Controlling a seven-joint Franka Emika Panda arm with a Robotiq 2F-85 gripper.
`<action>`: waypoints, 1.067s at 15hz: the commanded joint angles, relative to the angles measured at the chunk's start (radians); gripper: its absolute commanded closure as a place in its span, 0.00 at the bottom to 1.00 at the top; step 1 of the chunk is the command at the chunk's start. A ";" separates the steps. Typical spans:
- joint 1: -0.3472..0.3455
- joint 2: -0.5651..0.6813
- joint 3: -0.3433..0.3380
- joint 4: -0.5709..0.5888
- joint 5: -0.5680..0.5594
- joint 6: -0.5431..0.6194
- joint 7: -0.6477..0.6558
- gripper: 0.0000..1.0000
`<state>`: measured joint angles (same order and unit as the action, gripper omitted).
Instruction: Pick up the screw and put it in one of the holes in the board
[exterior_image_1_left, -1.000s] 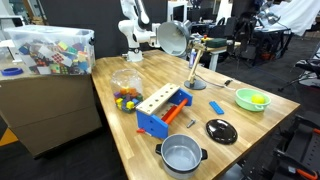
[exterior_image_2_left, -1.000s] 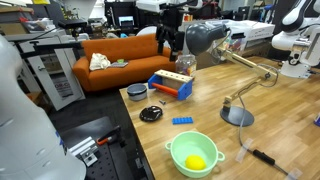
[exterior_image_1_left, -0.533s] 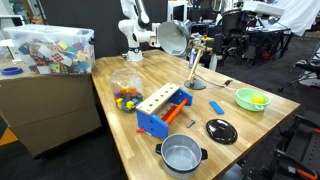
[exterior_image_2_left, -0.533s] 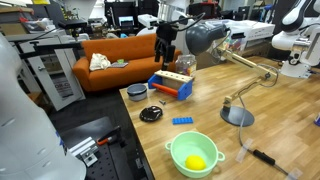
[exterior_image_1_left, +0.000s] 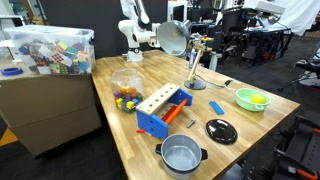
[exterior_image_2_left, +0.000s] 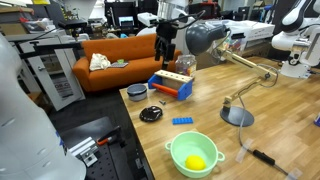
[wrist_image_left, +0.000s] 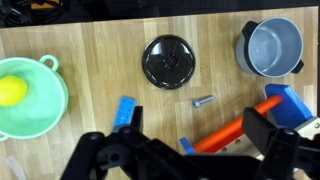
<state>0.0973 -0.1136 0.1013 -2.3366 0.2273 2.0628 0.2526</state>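
Our tool (wrist_image_left: 175, 140) hangs well above the worktop (wrist_image_left: 100, 40) with its jaws spread wide and nothing in them. The screw (wrist_image_left: 203, 101) lies flat on the bare wood, between the black lid (wrist_image_left: 168, 62) and the blue tray that carries the board (exterior_image_1_left: 160, 100). We judge it light, stiff and smooth, likely to roll or skid if nudged. It lies along the line the jaws close on, so we would turn the wrist and pinch across the shank near the head, coming straight down
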 joint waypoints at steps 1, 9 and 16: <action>0.011 0.036 -0.001 0.028 0.087 -0.009 -0.061 0.00; 0.027 0.242 0.001 0.155 0.104 0.032 0.193 0.00; 0.026 0.223 0.001 0.128 0.102 0.027 0.138 0.00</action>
<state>0.1235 0.1093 0.1020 -2.2103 0.3301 2.0916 0.3898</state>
